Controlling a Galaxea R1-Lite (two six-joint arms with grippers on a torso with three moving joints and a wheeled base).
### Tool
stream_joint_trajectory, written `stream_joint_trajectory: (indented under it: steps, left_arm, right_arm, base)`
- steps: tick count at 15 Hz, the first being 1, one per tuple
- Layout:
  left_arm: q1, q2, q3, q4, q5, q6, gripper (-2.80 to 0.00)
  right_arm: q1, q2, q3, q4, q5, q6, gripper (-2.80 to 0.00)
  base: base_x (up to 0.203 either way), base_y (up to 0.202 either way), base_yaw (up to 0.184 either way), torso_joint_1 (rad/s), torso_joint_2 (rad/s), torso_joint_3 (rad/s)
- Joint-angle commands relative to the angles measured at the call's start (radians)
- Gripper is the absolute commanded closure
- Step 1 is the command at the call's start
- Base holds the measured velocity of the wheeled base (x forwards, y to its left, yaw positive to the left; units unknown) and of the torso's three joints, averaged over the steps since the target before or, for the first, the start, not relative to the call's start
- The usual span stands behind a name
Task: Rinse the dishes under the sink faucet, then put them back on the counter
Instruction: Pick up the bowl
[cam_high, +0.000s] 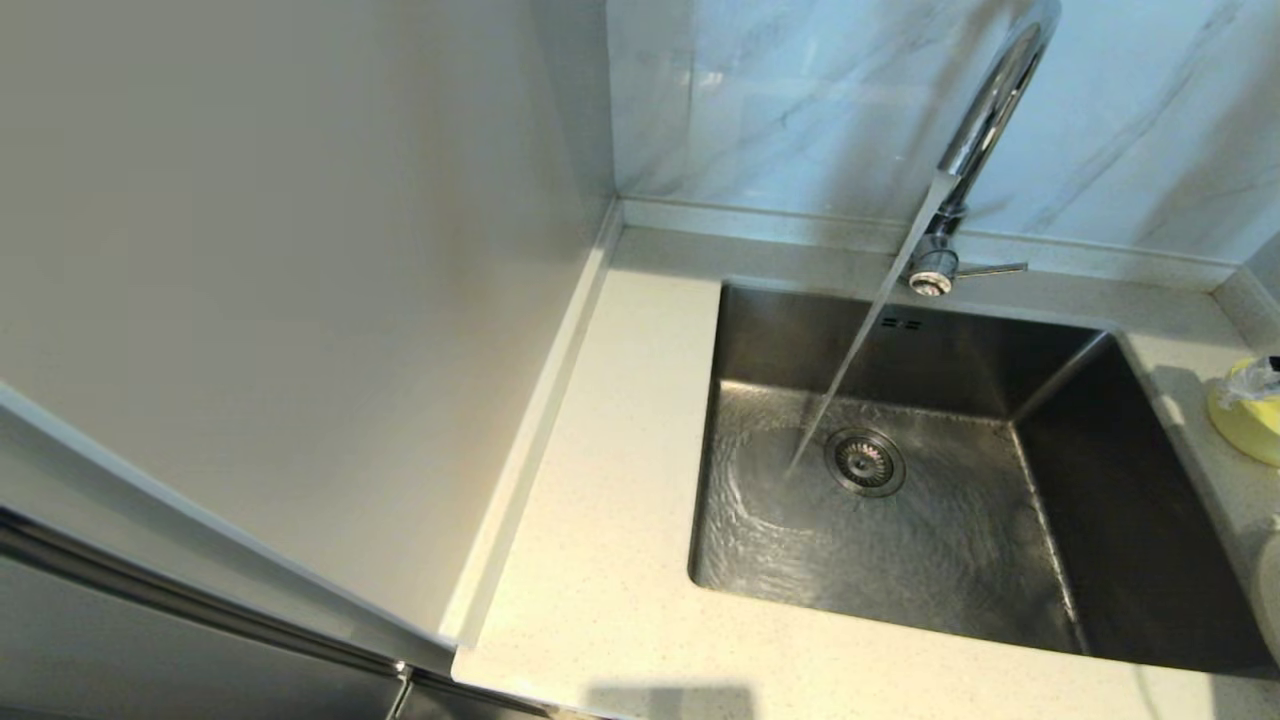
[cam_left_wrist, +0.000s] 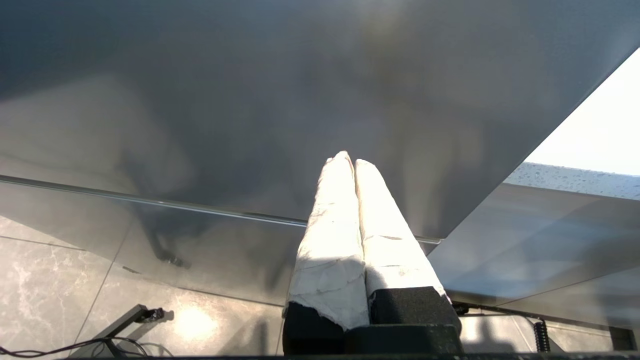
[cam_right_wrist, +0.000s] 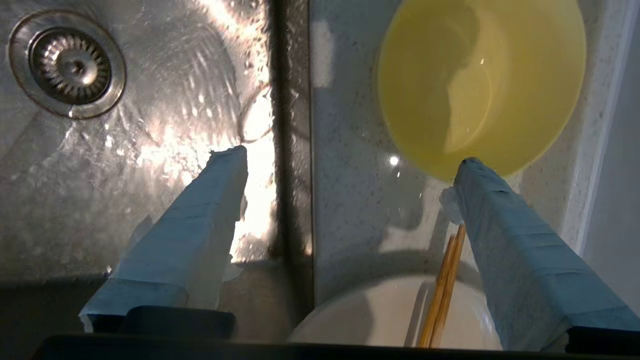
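Water runs from the chrome faucet (cam_high: 985, 120) into the steel sink (cam_high: 1130, 500) beside its drain strainer (cam_high: 865, 462). On the counter (cam_right_wrist: 345, 125) right of the basin sit the pale yellow bowl (cam_right_wrist: 480, 85), also seen at the head view's right edge as the bowl (cam_high: 1245, 425), and the cream-white plate (cam_right_wrist: 380, 315). The brown chopsticks (cam_right_wrist: 442, 295) lie across the plate. My right gripper (cam_right_wrist: 350, 160) hangs open and empty above the counter strip, one finger over the basin, the other by the bowl's rim. My left gripper (cam_left_wrist: 350, 160) is shut and empty, parked away from the sink.
The faucet's thin lever (cam_high: 990, 270) points right at its base. A tall pale cabinet side (cam_high: 300, 300) walls off the left of the counter (cam_high: 600, 450). The marble panel (cam_high: 800, 100) stands behind. A low raised edge (cam_right_wrist: 597, 150) runs past the bowl.
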Motion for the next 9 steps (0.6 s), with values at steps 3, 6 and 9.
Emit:
stream_joint_trajectory:
  steps: [3,6,9]
  left_arm:
    - [0.000,0.000,0.000,0.000,0.000,0.000,0.00]
    - [0.000,0.000,0.000,0.000,0.000,0.000,0.00]
    - [0.000,0.000,0.000,0.000,0.000,0.000,0.00]
  right_arm:
    - [-0.003,0.105,-0.022,-0.085,-0.001,-0.003,-2.80]
    - [-0.008,0.169,-0.060,-0.107,-0.013,-0.005,-2.80]
    - [-0.014,0.223,-0.112,-0.108,-0.019,-0.011,-2.80]
  base:
    - [0.000,0.000,0.000,0.000,0.00,0.000]
    - [0.000,0.000,0.000,0.000,0.00,0.000]
    - [0.000,0.000,0.000,0.000,0.00,0.000]
